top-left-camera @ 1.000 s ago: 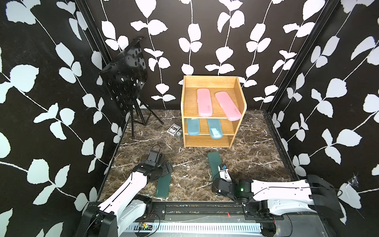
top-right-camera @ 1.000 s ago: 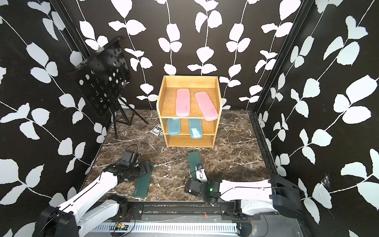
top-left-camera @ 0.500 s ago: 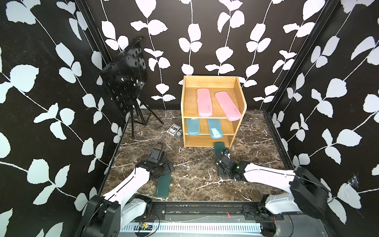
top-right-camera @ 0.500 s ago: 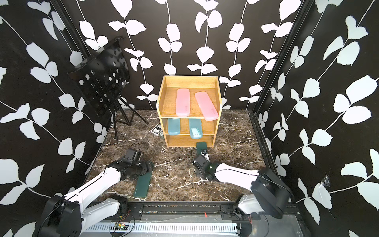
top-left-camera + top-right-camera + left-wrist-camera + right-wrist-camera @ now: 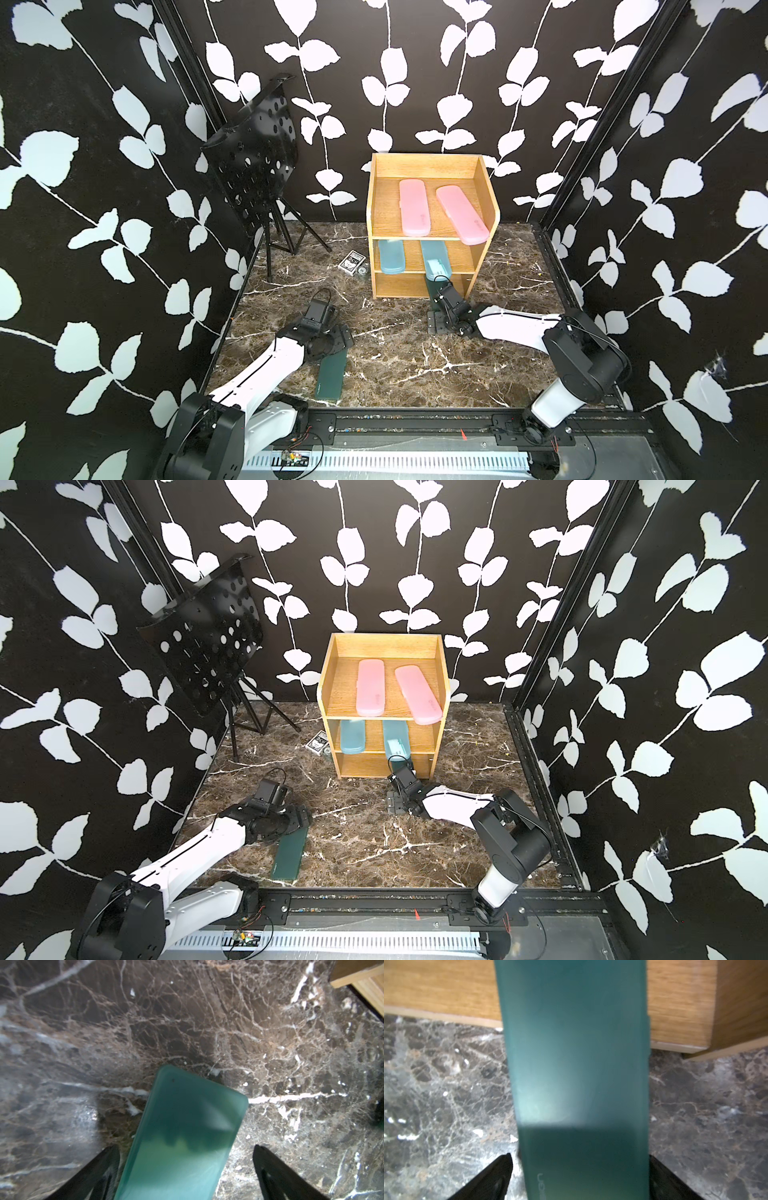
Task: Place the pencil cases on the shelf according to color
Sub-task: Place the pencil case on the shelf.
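Note:
The light-wood shelf point(image 5: 428, 166) stands at the back, in both top views. Two pink pencil cases point(image 5: 414, 208) point(image 5: 461, 214) lie on its top tier and two blue ones point(image 5: 391, 257) point(image 5: 435, 259) on the middle tier. A dark green case point(image 5: 575, 1053) lies on the floor with its far end inside the bottom tier. My right gripper point(image 5: 580, 1156) stands open astride its near end, with a gap at one finger. The other green case point(image 5: 330, 376) lies flat at the front left. My left gripper point(image 5: 185, 1147) is open over its far end.
A black perforated music stand point(image 5: 253, 166) on a tripod fills the back left corner. A small playing-card box point(image 5: 352, 262) lies on the marble floor just left of the shelf. Black leaf-patterned walls close in on three sides.
My right arm carried its green case from the front of the floor to the shelf's bottom tier, and its jaws have spread. The left arm has barely moved over the other green case.

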You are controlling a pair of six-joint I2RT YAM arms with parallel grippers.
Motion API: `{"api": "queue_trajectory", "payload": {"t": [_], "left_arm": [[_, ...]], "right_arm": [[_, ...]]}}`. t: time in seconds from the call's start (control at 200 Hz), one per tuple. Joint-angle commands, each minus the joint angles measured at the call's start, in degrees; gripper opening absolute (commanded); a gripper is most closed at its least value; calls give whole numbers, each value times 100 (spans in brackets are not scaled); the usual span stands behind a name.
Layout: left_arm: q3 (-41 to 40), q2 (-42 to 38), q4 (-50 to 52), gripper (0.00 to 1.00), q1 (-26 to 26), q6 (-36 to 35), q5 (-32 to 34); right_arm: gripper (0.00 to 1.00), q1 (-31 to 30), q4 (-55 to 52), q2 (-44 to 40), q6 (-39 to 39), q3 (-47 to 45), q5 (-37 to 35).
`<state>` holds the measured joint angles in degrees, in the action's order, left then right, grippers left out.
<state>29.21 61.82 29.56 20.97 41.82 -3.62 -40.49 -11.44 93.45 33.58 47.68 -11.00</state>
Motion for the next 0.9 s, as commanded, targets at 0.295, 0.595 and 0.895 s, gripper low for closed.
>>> {"api": "queue_trajectory", "payload": {"t": [0.295, 0.595, 0.895], "left_arm": [[274, -378, 515, 99, 58, -154, 246], [-61, -652, 542, 99, 126, -107, 167], [-189, -662, 548, 99, 205, -126, 158]], "right_arm": [[99, -117, -703, -1805, 282, -700, 206], [89, -346, -400, -1785, 766, -1281, 100], [50, -346, 92, -630, 640, -749, -213]]}}
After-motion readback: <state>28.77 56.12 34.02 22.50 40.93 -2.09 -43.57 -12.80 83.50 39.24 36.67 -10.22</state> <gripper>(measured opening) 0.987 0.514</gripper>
